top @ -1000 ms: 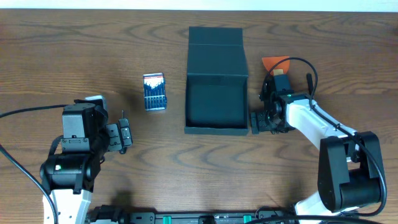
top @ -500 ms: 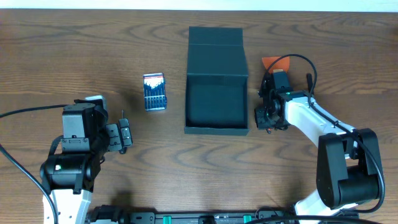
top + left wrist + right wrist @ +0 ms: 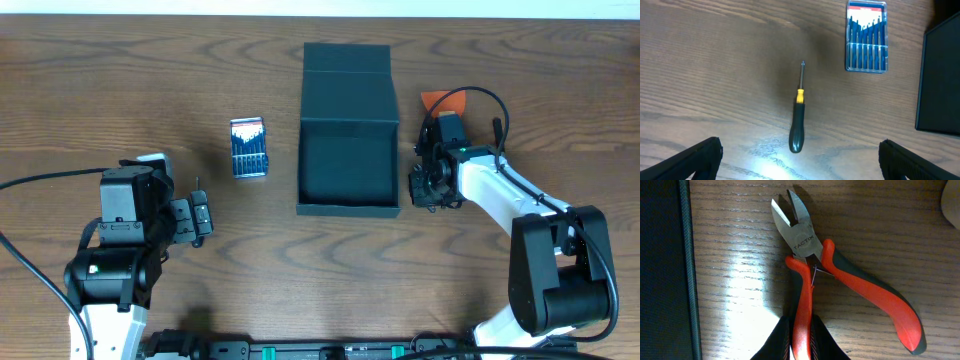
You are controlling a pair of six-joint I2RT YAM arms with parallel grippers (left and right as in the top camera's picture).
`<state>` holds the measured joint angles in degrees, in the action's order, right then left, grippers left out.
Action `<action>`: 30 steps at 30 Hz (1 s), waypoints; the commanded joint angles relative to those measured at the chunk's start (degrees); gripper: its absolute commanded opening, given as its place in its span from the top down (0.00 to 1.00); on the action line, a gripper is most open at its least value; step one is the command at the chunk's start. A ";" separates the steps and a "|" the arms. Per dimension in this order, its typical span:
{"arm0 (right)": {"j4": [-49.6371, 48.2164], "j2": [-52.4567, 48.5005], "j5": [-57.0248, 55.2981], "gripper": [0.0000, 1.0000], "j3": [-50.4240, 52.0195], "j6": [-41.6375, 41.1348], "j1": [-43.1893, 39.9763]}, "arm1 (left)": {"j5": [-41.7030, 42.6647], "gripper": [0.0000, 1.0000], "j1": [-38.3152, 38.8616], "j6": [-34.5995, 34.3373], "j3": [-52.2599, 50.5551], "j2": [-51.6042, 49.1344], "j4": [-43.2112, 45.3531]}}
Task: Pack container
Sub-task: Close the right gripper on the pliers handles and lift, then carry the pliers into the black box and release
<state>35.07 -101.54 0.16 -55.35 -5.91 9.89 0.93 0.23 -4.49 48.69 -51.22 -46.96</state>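
The container (image 3: pixel 348 208) is a dark green-black box in the table's middle, open, its flap lid lying back. Its wall also shows in the right wrist view (image 3: pixel 687 255). Just right of it lie cutting pliers (image 3: pixel 802 237) with red-and-grey handles, flat on the wood. My right gripper (image 3: pixel 801 325) is shut on the pliers' left handle (image 3: pixel 803 295); from overhead it (image 3: pixel 427 190) hides the tool. My left gripper (image 3: pixel 799 157) stands open over a black-handled screwdriver (image 3: pixel 797 125) with a yellow collar, touching nothing. From overhead it (image 3: pixel 200 215) sits far left of the container.
A small blue-and-white bit case (image 3: pixel 248 147) lies left of the container, and shows in the left wrist view (image 3: pixel 866 37) too. An orange object (image 3: pixel 443 101) sits behind the right wrist. The container's edge (image 3: pixel 940 80) is at the right of the left wrist view.
My right gripper has closed from wide open onto the pliers' handle and shifted slightly away from the container's front corner. The left arm has not moved.
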 commanded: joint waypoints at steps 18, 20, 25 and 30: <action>14.84 8.85 -4.26 0.99 -15.91 -4.11 1.44 | -0.04 0.01 0.22 -0.33 1.31 0.15 -0.17; 16.52 11.08 -4.87 0.99 -18.97 -1.84 3.08 | -0.04 0.01 0.22 -0.35 1.31 0.15 -0.20; 19.04 13.68 1.11 0.99 -23.76 12.76 10.34 | -0.02 0.02 0.22 -0.35 1.31 0.15 -0.20; 18.91 13.25 5.44 0.99 -24.13 24.94 18.47 | -0.02 0.01 0.22 -0.35 1.31 0.15 -0.20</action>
<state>54.15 -87.68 2.46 -79.18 9.26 25.45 0.95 0.23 -4.51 48.69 -51.22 -46.96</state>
